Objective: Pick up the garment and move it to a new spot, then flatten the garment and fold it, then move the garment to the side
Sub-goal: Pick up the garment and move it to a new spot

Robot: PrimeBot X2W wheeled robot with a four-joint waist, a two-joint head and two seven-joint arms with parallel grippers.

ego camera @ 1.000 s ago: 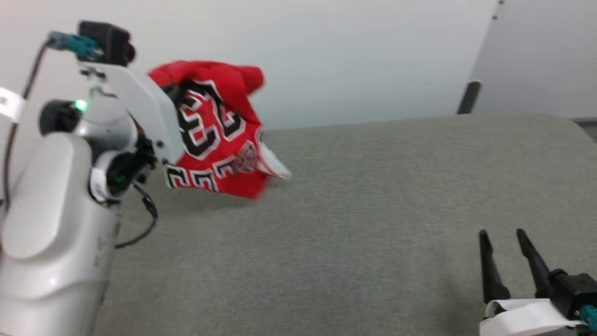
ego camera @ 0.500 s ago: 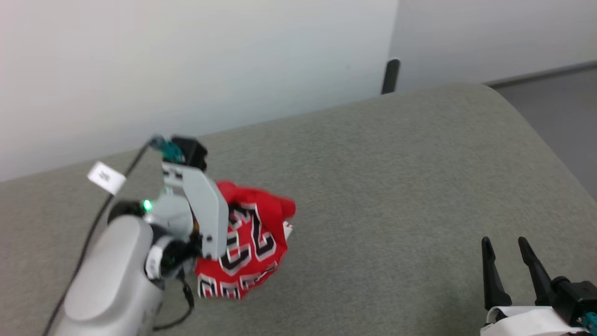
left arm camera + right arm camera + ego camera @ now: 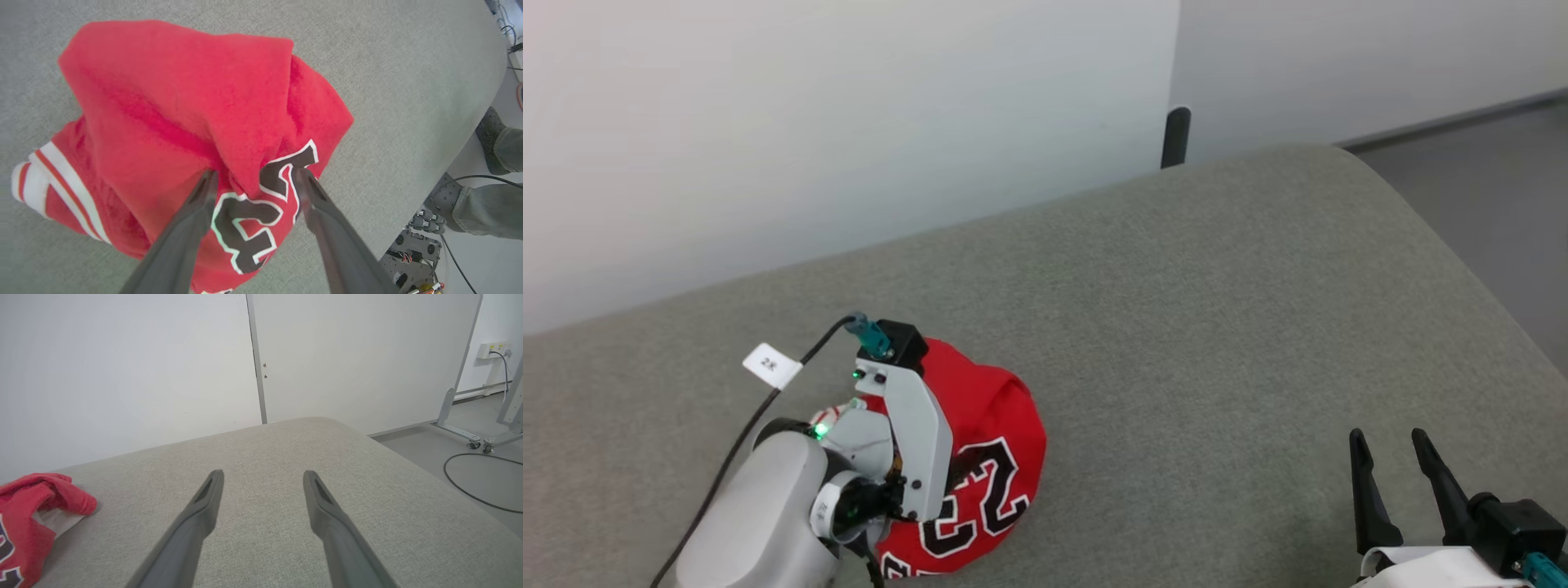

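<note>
Down comes the garment [image 3: 988, 408] onto the grey surface [image 3: 1217, 327]. The left gripper [image 3: 255, 175] now spreads its fingers, letting go. The right gripper [image 3: 1387, 441] waits, spread and empty. Flattening is probably next.

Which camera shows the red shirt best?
Left wrist view: the garment lies close up, stripes and number plain. In the head view the left arm hides part; the right wrist view catches an edge.

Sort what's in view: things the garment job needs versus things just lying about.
Job: garment, bunched on the grey surface; left gripper, open over it; right gripper, open, idle.
Just lying about: black post, wall socket, wheeled frame, person's shoes.
</note>
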